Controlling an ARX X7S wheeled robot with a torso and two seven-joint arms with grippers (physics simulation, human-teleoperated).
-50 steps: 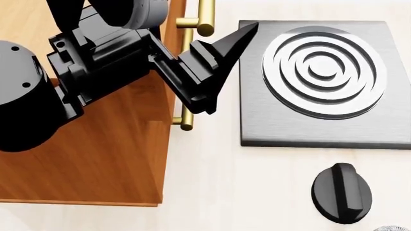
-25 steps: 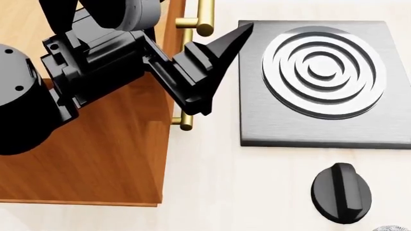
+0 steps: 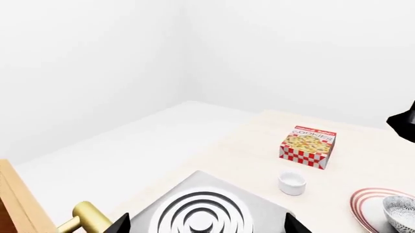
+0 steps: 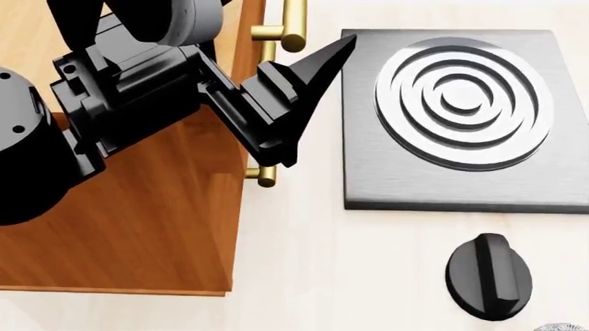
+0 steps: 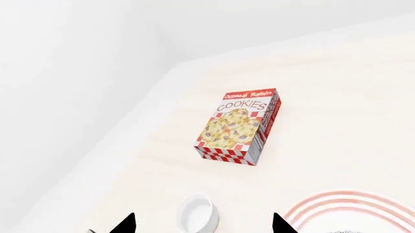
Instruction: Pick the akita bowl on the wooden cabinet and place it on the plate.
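Orange-brown grain fills my head view: the wooden cabinet (image 4: 138, 227) under my left gripper (image 4: 308, 96), jaws parted and empty past its brass handle (image 4: 276, 31), beside the stove (image 4: 460, 117).

Left wrist view: an akita bowl (image 3: 401, 212) already sits on the plate (image 3: 371, 206); I judge placing done, retreat next, open counter ahead.

Right wrist view: right gripper (image 5: 202, 224) spread, empty, over the white cup (image 5: 196, 212) near the cookie box (image 5: 240, 127).

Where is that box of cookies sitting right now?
The cookie box lies flat on the pale table, seen by both wrist cameras, with the small white cup nearest and the red-ringed plate a little farther off.
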